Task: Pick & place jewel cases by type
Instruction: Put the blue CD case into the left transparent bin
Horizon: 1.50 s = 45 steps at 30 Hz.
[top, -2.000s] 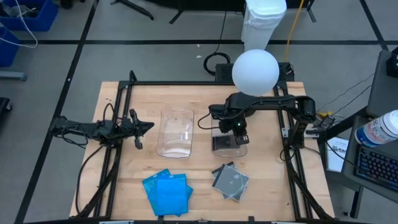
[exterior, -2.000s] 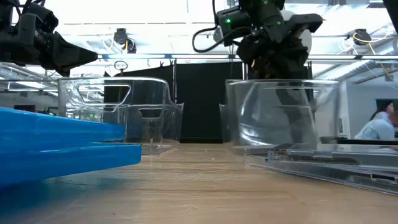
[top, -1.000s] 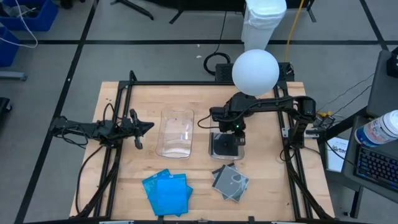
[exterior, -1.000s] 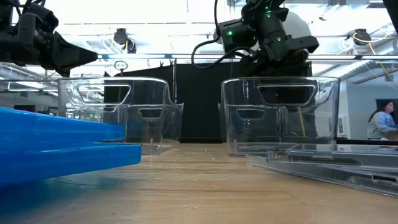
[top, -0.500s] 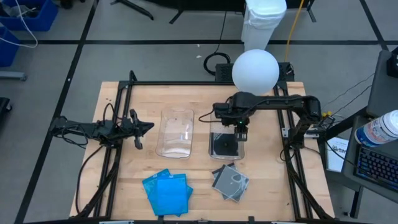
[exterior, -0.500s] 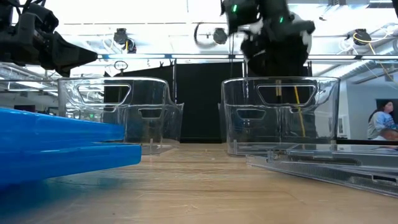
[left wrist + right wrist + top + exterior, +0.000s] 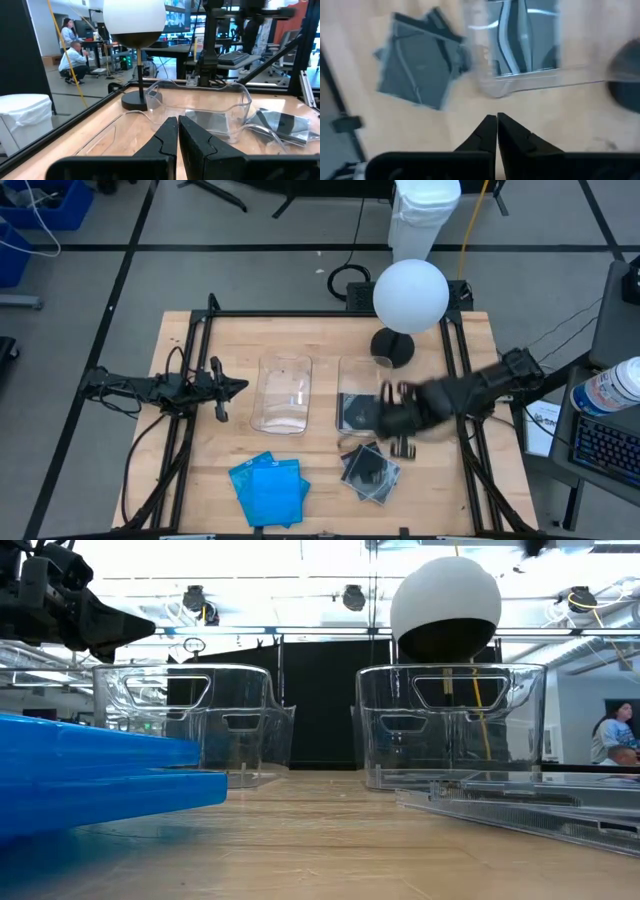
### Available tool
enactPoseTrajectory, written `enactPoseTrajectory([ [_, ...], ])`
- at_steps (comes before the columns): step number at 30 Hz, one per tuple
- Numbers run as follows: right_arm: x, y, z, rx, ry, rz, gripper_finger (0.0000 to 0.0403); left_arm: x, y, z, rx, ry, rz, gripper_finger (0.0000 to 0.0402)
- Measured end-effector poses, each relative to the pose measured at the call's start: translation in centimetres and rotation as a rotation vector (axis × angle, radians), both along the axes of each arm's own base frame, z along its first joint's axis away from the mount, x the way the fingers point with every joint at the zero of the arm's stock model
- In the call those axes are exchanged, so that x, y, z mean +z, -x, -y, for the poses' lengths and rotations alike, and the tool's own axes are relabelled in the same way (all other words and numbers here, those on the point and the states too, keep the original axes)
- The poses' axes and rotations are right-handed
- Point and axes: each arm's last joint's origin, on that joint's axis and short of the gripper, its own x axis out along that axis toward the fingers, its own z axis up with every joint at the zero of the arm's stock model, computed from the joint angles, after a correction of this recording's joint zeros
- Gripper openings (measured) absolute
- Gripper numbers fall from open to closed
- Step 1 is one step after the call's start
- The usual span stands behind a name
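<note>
Right gripper [image 7: 400,442]: jaws pressed together, holding nothing. It is high over the table between the right-hand bin [image 7: 362,395] and the grey jewel cases [image 7: 370,470], which lie loosely stacked at 5 o'clock on the table. The arm shows motion blur in the high view. One grey case [image 7: 358,412] already lies inside the right-hand bin at 3 o'clock of table centre.

Left gripper [image 7: 222,388]: jaws pressed together, empty, parked at 9 o'clock beside the left-hand bin [image 7: 283,392], which appears empty.

Blue jewel cases [image 7: 268,488]: stacked at 6 o'clock near the front edge, untouched.

Risks, as judged:
- The grey stack is fanned and uneven. A closed gripper coming down on it would, in my assessment, push cases apart rather than take one; the jaws must spread before descent.
- The cases are thin and lie flat. Getting a finger under an edge is difficult, and two may lift together.
- The right arm passes close to the bin's wall; a clip could shift the light clear bin.
- A blue case released into the right-hand bin would mix the types.

Writing and labels: none legible on cases, bins or arms in any view.
</note>
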Motion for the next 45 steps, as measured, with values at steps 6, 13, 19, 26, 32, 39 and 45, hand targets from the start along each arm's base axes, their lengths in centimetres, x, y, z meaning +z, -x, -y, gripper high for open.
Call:
enactPoseTrajectory([
  [6,-1.5,2.0,-6.6,0.021,0.109,0.079,0.0001,0.0,0.0,0.0,-0.005,0.001,0.001,0.0021],
  [13,-4.0,3.3,-12.2,0.145,0.275,0.526,0.0001,-0.1,0.0,0.1,-0.037,0.024,-0.002,0.0021],
  [19,-8.2,2.1,-11.7,0.114,0.406,0.669,0.0001,-0.1,0.0,0.2,-0.075,0.023,-0.005,0.0021],
  [26,-12.0,-1.2,-10.4,0.213,0.361,0.790,0.0001,-0.1,0.0,0.2,-0.076,0.023,-0.007,0.0021],
  [32,-13.6,-0.5,-10.2,0.276,0.495,0.900,0.0001,-0.2,0.0,0.2,-0.076,0.020,-0.013,0.0021],
  [39,-14.8,0.9,-9.2,0.222,0.605,0.986,0.0000,-0.5,-0.3,0.4,-0.113,-0.085,-0.076,0.0021],
  [45,-15.9,1.4,-8.6,0.228,0.608,1.007,0.0000,-1.0,-0.8,0.6,-0.171,-0.097,-0.132,0.0021],
])
